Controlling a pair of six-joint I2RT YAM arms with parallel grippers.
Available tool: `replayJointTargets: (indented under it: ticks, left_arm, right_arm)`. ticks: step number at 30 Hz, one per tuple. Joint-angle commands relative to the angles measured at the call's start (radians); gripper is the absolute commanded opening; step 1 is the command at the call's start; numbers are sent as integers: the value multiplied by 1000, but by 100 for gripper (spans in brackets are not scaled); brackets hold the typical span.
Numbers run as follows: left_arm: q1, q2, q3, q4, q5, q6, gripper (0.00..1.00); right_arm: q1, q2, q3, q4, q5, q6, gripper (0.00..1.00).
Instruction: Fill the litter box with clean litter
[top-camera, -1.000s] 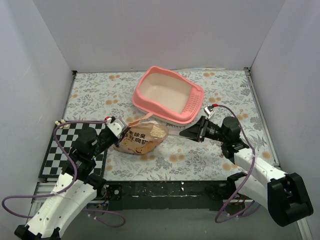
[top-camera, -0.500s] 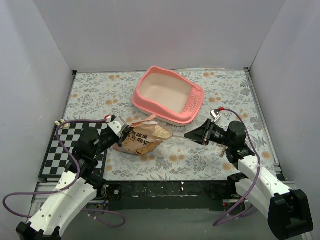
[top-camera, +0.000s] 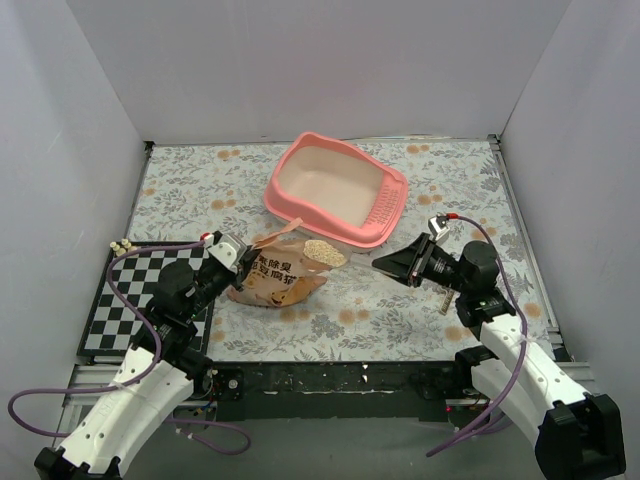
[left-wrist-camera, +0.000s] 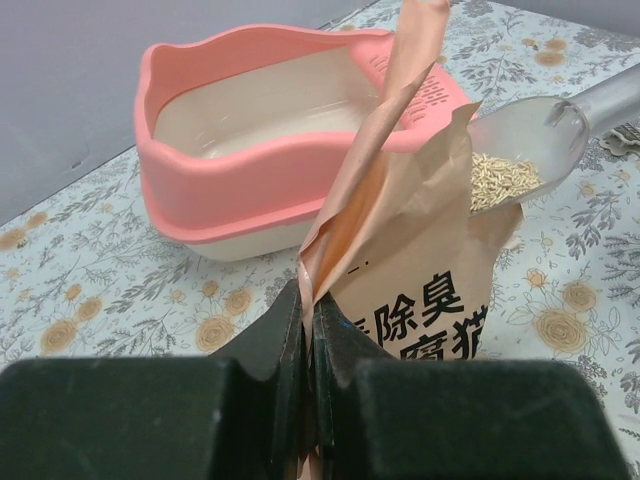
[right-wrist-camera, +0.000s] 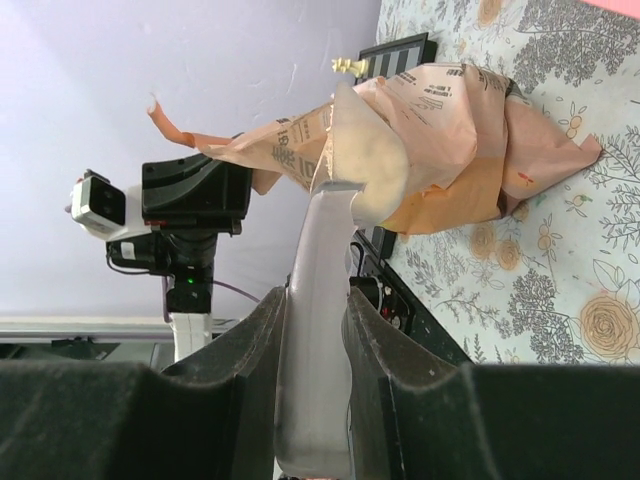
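Clean litter (left-wrist-camera: 503, 180) in right tool's (right-wrist-camera: 315, 312) scoop (left-wrist-camera: 542, 122)

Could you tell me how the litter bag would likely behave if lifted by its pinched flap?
Probably floppy: the bag is thin and creased, its flap folding in the left claw. Its lower body slumps on the table, so it would likely sag, not rise as one. With its mouth open by the scoop, granules might spill.
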Motion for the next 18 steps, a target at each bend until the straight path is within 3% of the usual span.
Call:
replayJointTargets:
  ticks: [1, 10, 18]
  left_arm:
    - [-3, -25, -6, 116, -45, -8, 0]
    - [-3, -7, -16, 181, -115, -15, 0]
    - [-3, -19, -40, 201, -100, -12, 0]
  right_arm:
    - [-8, -26, 83, -19, 27, 36, 1]
    - [-7, -36, 178, -39, 56, 102, 1]
    - [-7, 20, 304, -90, 179, 91, 1]
